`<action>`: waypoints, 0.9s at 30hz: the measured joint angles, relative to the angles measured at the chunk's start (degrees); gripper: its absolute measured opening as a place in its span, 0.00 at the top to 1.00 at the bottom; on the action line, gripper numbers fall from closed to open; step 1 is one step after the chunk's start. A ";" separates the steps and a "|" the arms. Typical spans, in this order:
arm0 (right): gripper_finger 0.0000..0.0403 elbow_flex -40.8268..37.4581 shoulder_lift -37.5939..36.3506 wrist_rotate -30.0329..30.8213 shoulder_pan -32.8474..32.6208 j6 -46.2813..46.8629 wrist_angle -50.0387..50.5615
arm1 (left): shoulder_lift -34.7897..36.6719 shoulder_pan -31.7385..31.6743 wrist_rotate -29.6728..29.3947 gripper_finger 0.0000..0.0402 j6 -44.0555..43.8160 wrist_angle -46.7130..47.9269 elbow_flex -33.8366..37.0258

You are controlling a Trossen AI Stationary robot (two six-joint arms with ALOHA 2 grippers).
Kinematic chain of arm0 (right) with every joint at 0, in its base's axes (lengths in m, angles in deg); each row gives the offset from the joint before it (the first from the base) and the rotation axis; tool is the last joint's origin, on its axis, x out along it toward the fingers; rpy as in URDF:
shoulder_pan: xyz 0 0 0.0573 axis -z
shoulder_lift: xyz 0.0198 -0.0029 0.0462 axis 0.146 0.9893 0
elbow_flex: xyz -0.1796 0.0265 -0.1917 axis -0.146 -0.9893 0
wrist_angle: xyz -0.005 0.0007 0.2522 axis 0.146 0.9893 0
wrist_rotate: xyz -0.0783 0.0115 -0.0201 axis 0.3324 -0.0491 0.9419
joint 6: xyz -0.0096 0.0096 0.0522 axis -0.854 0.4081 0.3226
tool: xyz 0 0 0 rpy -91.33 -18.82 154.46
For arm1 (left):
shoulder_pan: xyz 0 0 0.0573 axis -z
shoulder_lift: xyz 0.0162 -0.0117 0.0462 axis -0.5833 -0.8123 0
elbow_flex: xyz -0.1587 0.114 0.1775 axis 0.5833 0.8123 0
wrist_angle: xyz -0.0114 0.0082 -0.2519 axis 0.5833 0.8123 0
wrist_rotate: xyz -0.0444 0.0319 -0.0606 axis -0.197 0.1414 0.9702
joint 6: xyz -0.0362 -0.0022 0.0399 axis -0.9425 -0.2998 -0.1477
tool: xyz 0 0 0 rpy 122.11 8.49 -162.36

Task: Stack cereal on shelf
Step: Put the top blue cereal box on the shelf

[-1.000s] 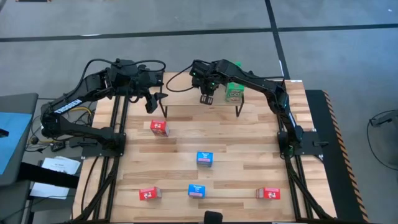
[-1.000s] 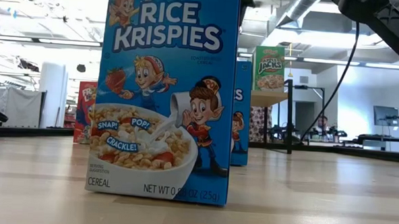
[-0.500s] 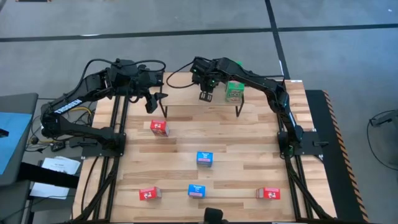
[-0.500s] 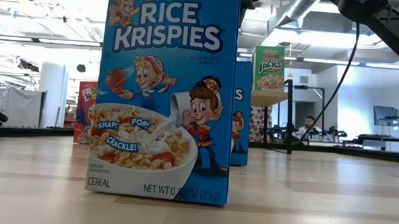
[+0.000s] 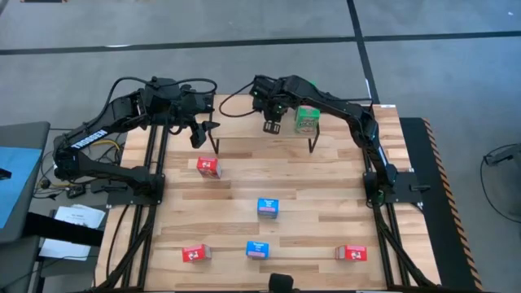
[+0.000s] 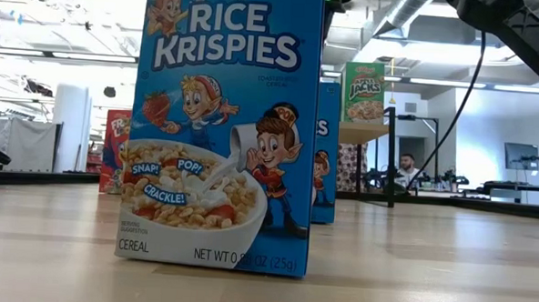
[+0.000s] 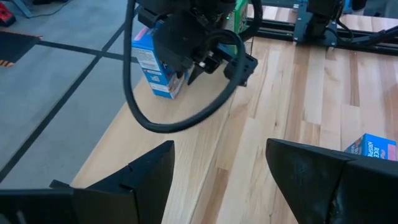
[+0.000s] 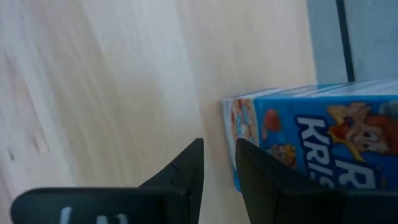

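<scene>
Slatted wood tabletop [image 5: 326, 212] under both arms, grey floor around; low view showed a person seated far back in the room. Shelf [image 5: 244, 129] at the far edge, w/ right gripper [image 5: 271, 128] hanging over its top, fingers nearly closed, a thin gap betw. them, holding nothing. Green cereal box [image 5: 306, 119] stood on the shelf just beside that gripper; a blue box [image 8: 323, 134] lay close by its fingertips in the right wrist view. Left gripper [image 5: 201, 134] waited off the shelf's other end, fingers spread, empty. Farther out on the table: red box [image 5: 208, 167], blue boxes [image 5: 268, 207] & [image 5: 257, 249], red boxes [image 5: 194, 254] & [image 5: 352, 253].
</scene>
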 joint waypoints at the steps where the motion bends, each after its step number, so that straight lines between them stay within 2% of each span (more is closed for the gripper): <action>1: 0.71 0.00 0.00 -0.01 -0.21 0.00 0.47 | 0.00 0.00 -0.02 0.40 0.00 0.00 0.00; 14: 0.71 0.00 0.00 0.09 -1.37 1.11 4.13 | 0.00 0.01 0.00 0.40 0.00 0.00 0.00; 27: 0.71 0.00 0.00 4.63 -0.26 0.16 1.87 | 0.00 0.00 0.00 0.40 0.00 0.00 0.00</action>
